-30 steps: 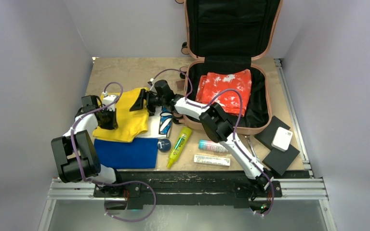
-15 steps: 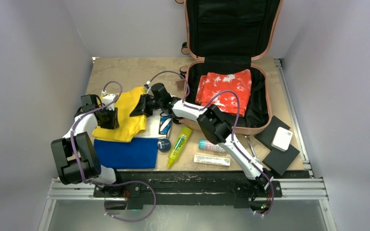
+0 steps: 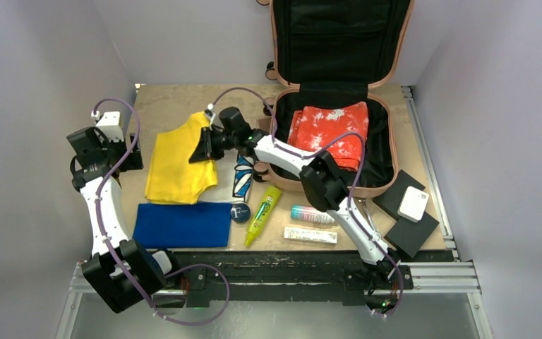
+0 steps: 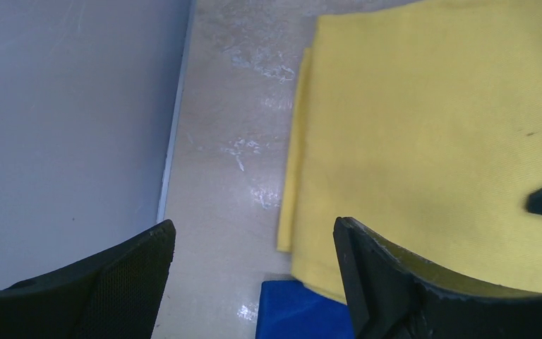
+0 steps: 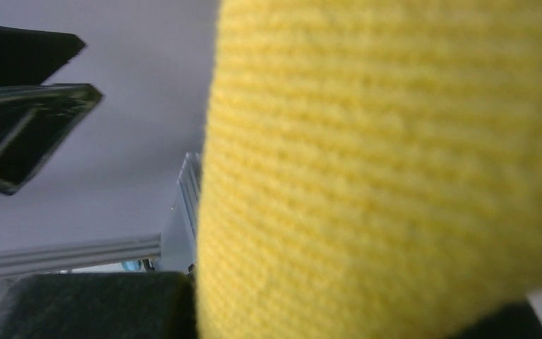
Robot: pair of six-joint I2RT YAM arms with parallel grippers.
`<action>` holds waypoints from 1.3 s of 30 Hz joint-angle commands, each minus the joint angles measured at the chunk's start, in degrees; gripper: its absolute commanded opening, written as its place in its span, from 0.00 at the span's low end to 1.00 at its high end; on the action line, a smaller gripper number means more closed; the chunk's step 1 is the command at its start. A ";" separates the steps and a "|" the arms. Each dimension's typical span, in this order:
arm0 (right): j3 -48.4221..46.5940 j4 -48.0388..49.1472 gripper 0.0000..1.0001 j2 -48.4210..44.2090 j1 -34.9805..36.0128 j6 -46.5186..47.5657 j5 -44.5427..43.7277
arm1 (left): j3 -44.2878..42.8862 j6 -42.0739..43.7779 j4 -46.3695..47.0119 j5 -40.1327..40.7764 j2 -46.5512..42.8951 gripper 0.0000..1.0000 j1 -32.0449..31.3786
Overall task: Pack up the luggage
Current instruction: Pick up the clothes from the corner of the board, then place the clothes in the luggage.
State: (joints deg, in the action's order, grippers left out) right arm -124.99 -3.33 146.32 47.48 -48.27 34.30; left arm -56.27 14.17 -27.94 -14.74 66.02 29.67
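Observation:
The luggage, a salmon-pink hard-shell suitcase, lies open at the back right with its lid up. An orange-and-white cloth rests on its black lining. A yellow cloth lies left of it on the table. My right gripper is shut on the cloth's right edge and holds that edge raised. The yellow cloth fills the right wrist view above one dark pad. My left gripper stands open by the left wall. Its jaws hold nothing, over bare table beside the yellow cloth.
A folded blue cloth lies in front of the yellow one. Right of it are a round blue tin, a white cloth with a blue-white print, a yellow-green tube, a small teal tube and a white box. Black pads carry a white block.
My left gripper opened, let go of the yellow cloth and drew back to the left wall. My right gripper shut on the cloth's right edge and raised it toward the back.

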 commanded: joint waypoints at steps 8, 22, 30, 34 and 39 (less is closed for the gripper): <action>-2.72 -0.08 0.00 -18.01 -9.61 9.40 -0.34 | 2.16 -3.44 0.64 -2.69 0.21 0.82 1.00; 10.17 -15.85 0.00 -30.08 -29.08 18.80 10.00 | 2.83 -3.15 1.68 -3.61 -0.97 0.82 1.20; 12.55 -35.06 0.00 -31.53 -38.77 33.36 13.59 | 2.93 -3.51 2.88 -5.06 0.50 0.82 1.18; 13.03 -41.66 0.00 -31.54 -41.70 39.96 11.70 | 3.03 -4.40 3.78 -6.77 1.73 0.82 1.22; 11.16 -48.10 0.00 -29.27 -45.51 47.12 9.71 | 3.51 -5.10 4.89 -8.34 3.25 0.82 1.25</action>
State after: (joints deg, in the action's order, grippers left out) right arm -111.09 -43.11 119.68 5.91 -11.22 44.56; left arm -53.49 10.59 -26.00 -20.36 68.42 30.37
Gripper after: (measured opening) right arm 0.205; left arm 0.820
